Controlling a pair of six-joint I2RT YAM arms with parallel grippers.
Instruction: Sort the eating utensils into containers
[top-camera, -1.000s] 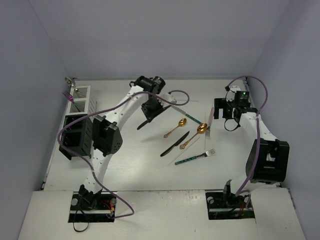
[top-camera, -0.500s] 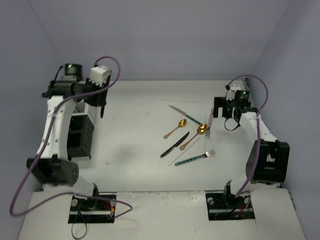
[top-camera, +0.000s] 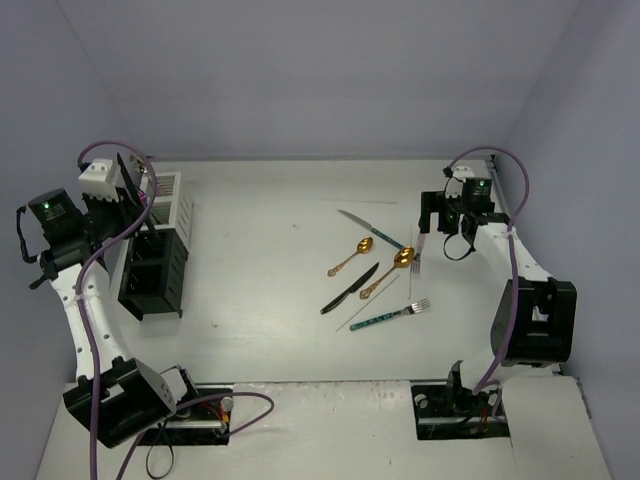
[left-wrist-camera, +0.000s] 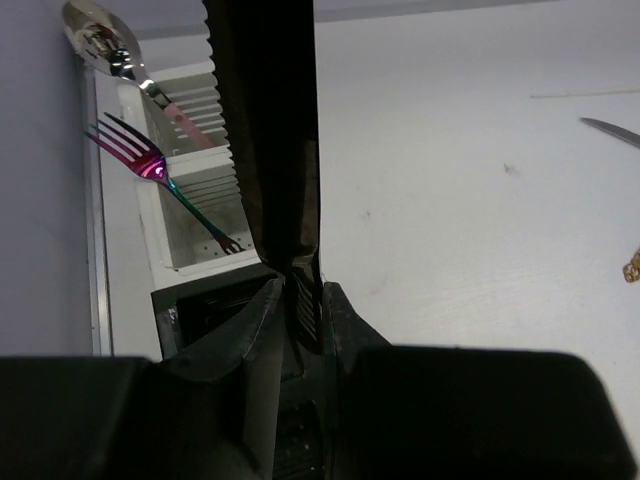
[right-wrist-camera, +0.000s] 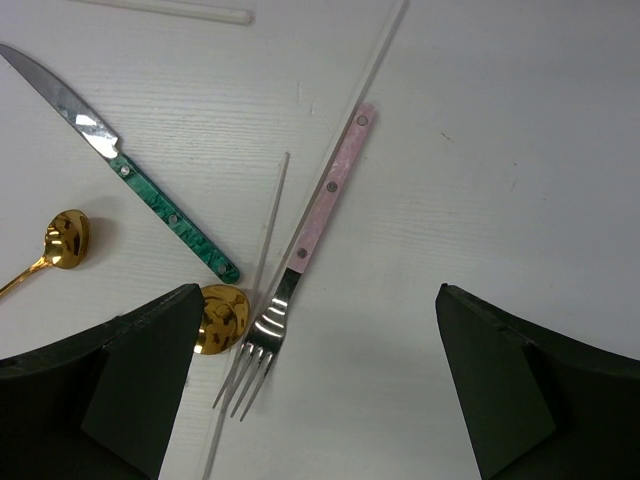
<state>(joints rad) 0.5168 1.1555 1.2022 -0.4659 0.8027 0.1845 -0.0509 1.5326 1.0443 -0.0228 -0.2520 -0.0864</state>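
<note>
Your left fingers (left-wrist-camera: 345, 325) are clamped on a black knife (left-wrist-camera: 265, 130), the white bin (left-wrist-camera: 190, 205) ahead-left of them. Your right fingers (right-wrist-camera: 135, 375) stand wide apart, a pink fork (right-wrist-camera: 312, 228) on the worktop (right-wrist-camera: 520, 150) between them.

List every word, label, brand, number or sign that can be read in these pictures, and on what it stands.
None can be read. The pink-handled fork, the green-handled knife, the black knife in the left fingers, the white bin and the black bins show no print; the arms bear no legible label.
</note>
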